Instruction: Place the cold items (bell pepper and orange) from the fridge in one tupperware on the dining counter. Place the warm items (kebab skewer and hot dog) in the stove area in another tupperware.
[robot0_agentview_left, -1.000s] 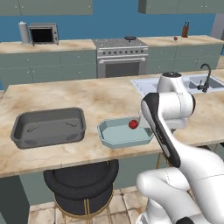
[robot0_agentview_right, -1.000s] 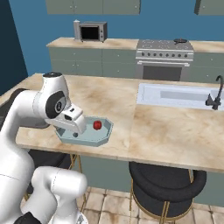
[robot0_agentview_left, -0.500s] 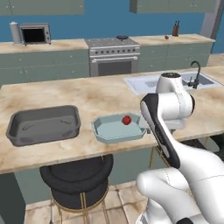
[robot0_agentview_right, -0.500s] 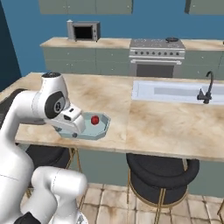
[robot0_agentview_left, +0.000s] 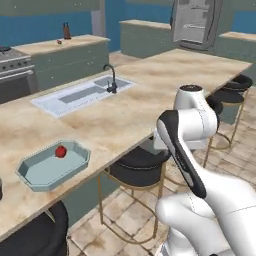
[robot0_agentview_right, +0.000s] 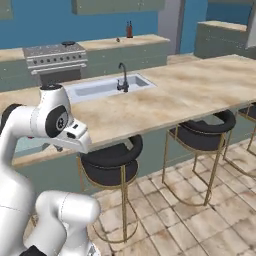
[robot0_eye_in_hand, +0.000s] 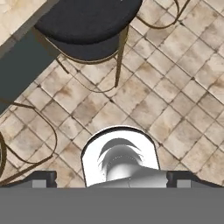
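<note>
while the pincer (robot0_eye_in_hand: 112, 177) gapes over floor tiles (robot0_eye_in_hand: 175, 92), bell pepper (robot0_agentview_left: 60, 151) sits in tupperware (robot0_agentview_left: 35, 175).

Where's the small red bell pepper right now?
In the left base view, the small red bell pepper lies inside the pale blue tupperware tray on the marble counter's left end.

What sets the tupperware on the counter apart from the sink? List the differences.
The tupperware is a loose teal tray sitting on top of the counter near its front edge; the sink is a pale basin set into the counter further back. The tupperware holds a small red item; the sink looks empty and has a dark faucet. Both are shallow and open-topped.
</note>
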